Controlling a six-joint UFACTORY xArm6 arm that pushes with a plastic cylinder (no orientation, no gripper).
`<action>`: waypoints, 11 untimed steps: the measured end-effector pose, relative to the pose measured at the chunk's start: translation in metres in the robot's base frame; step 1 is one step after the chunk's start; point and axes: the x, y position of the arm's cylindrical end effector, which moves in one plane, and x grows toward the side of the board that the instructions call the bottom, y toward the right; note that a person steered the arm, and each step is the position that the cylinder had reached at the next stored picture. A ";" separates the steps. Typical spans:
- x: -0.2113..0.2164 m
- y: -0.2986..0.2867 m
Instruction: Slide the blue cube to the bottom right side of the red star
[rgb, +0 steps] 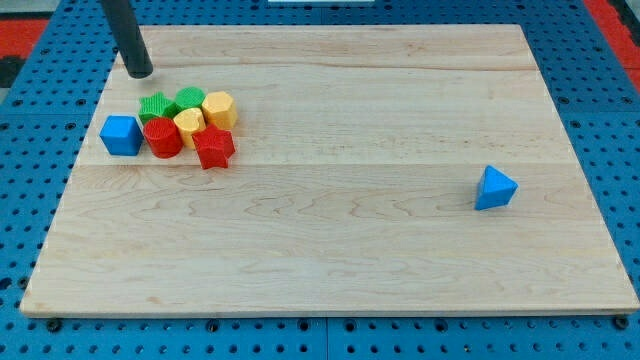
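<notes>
The blue cube (121, 134) sits at the view's left on the wooden board (330, 250), touching the left side of a red round block (162, 137). The red star (214, 147) lies at the right end of the cluster, to the right of the cube with the red round block and a yellow block between them. My tip (140, 73) is behind the cube, a short way up and slightly right of it, not touching any block.
The cluster also holds a green star (154, 106), a green round block (190, 99), a yellow hexagonal block (219, 108) and a yellow block (188, 126). A blue triangular block (495, 188) lies alone at the view's right.
</notes>
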 end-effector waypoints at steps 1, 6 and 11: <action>0.008 0.003; 0.102 -0.016; 0.211 0.099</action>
